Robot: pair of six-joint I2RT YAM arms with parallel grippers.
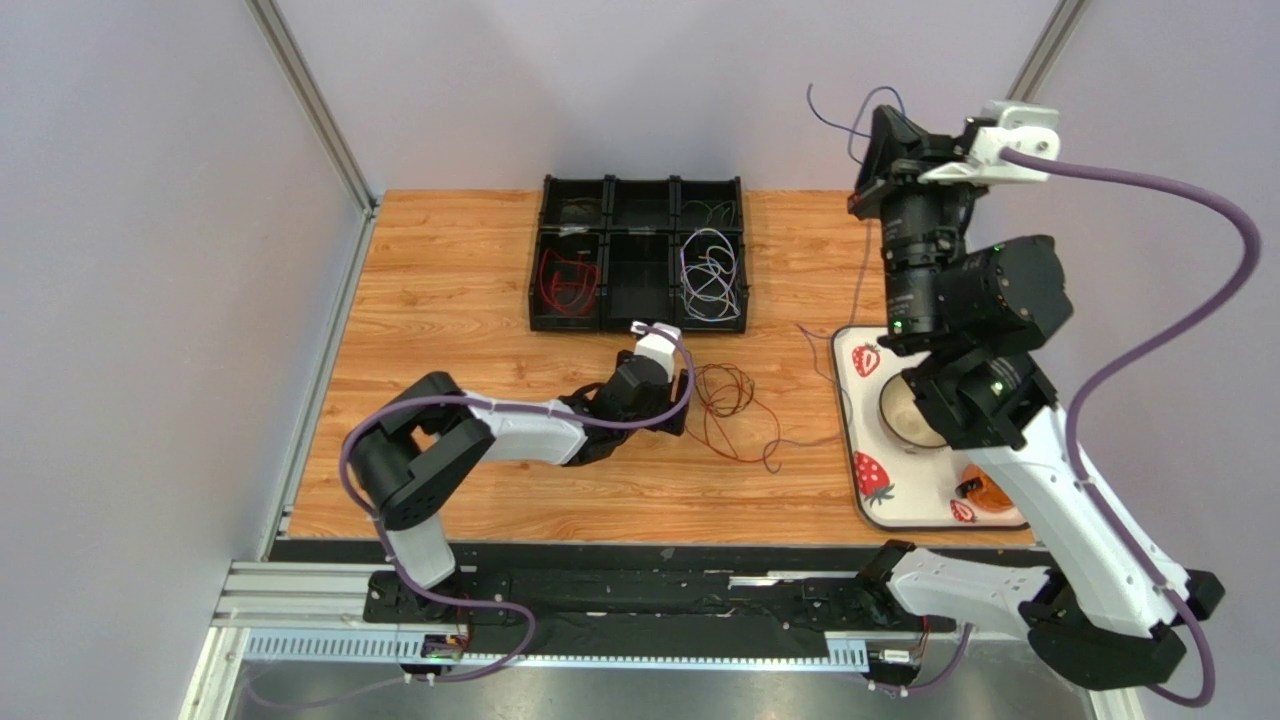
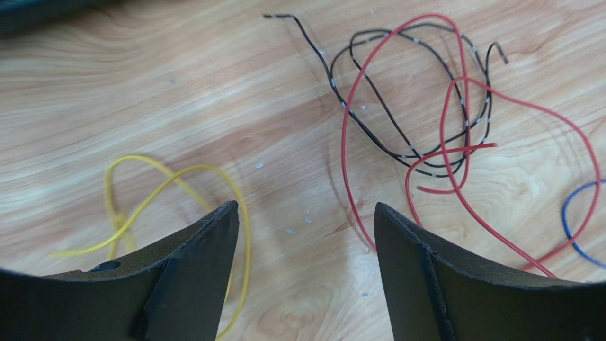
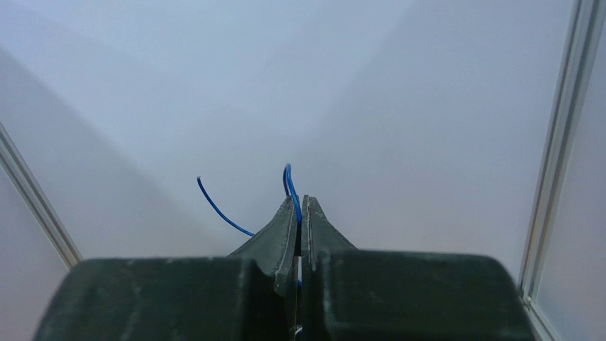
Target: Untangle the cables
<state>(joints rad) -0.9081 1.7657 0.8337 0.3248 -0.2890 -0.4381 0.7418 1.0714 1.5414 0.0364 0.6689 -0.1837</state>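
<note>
Wood-grain tabletop point(image 1: 451, 300) inside pale lilac walls point(image 1: 150, 225), with a black compartment tray point(image 1: 537, 255) at the far edge, red coils point(image 1: 568, 281) in one cell and white coils point(image 1: 709, 278) in another. Found the right gripper point(image 3: 300, 206) raised high over the right side, jaws pinched together on the blue cable point(image 3: 289, 177), a short free end curling off sideways. Could follow that cable only faintly down toward the table in the overhead view.

Found the left gripper point(image 2: 304, 209) low over the wood, jaws spread wide with nothing between them. Noted a loose tangle point(image 1: 729, 398) just ahead of it: red cable point(image 2: 343, 142) and black cable point(image 2: 332, 74), loops crossing several times. Saw the yellow cable point(image 2: 206, 169) looped apart from these, passing out of sight behind that gripper. Spotted a blue arc point(image 2: 565, 213) just past the outer red loop, probably the low end of the lifted cable; could not tell whether over or under the red.

Judged drag the main risk: by pulling higher, could haul the red loop, and the black one laced through it, up with the blue, tightening crossings instead of freeing them. Might also lose so thin a cable from the pinch under tension. Risked snagging the yellow loop, or closing on red and black together, by moving in without singling out one strand.
</note>
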